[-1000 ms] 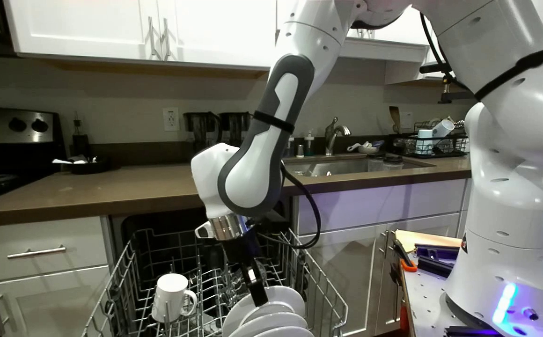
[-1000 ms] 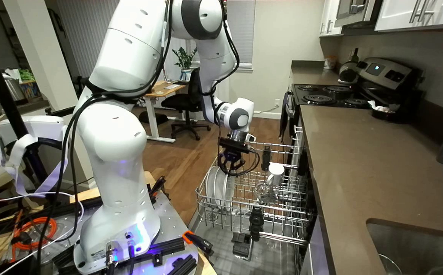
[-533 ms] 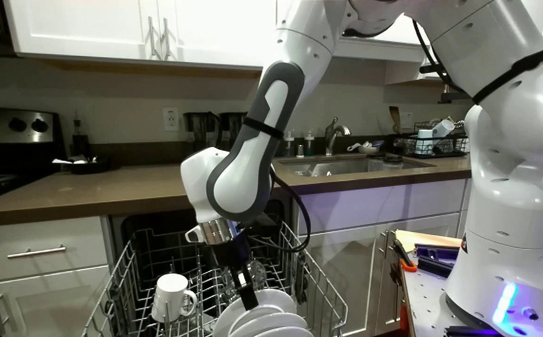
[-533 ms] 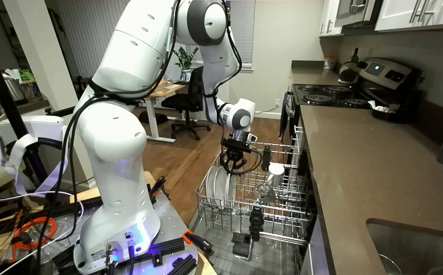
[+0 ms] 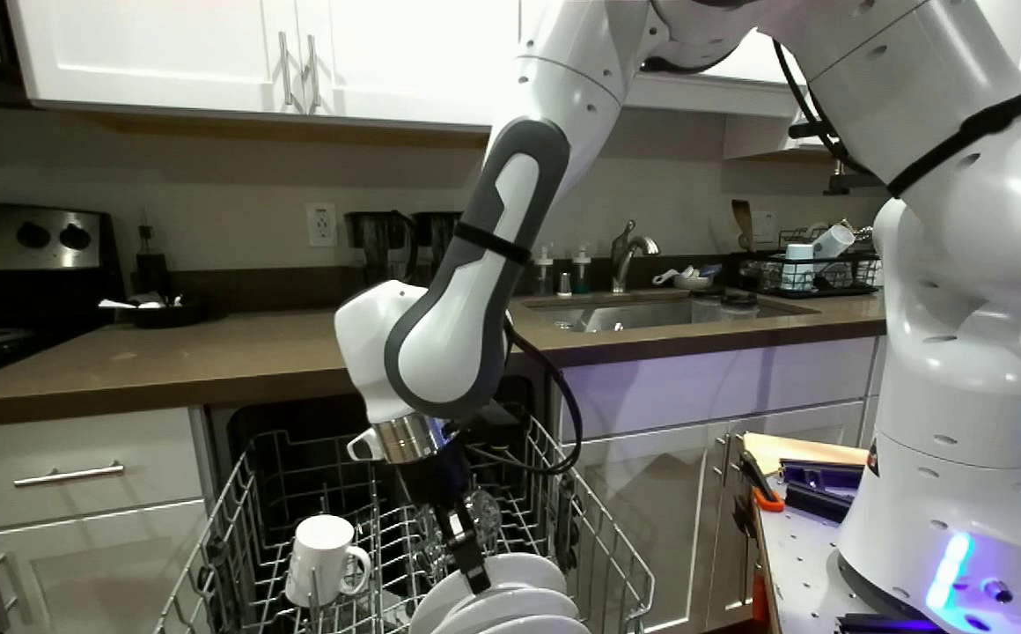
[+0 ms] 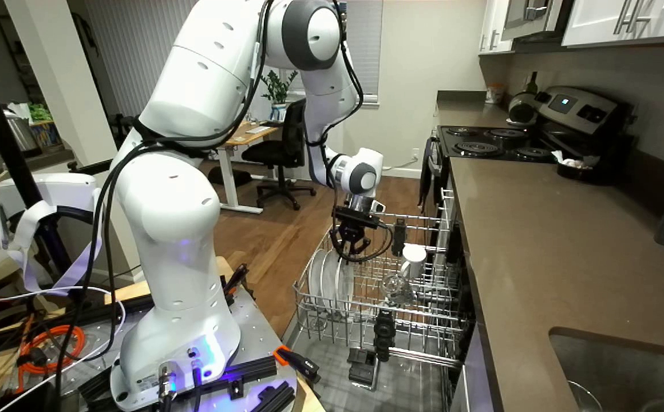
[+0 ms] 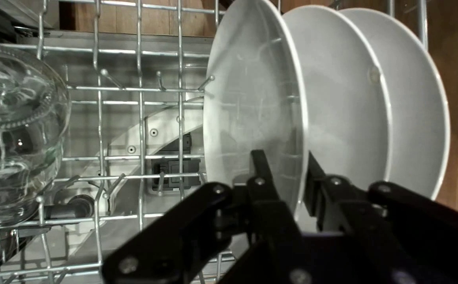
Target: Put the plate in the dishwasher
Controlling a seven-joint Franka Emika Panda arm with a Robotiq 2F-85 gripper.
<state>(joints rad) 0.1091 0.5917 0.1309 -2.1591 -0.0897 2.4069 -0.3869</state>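
The white plate stands tilted in the wire rack of the dishwasher, left of two similar plates in the wrist view. It also shows in both exterior views. My gripper straddles its right rim, one finger on each side. The jaws stand apart, with a visible gap between the left finger and the rim; the right finger is close to the rim. The gripper also shows over the plates in both exterior views. The plate's lower edge is hidden.
A white mug and a clear glass stand in the same rack. Two more plates lean right of the plate. The counter runs beside the pulled-out rack. The dishwasher door lies open below.
My gripper and the plate have moved left in an exterior view. In the last half second the plate has tipped slightly down and right there, while the arm barely moved; the gripper has let go.
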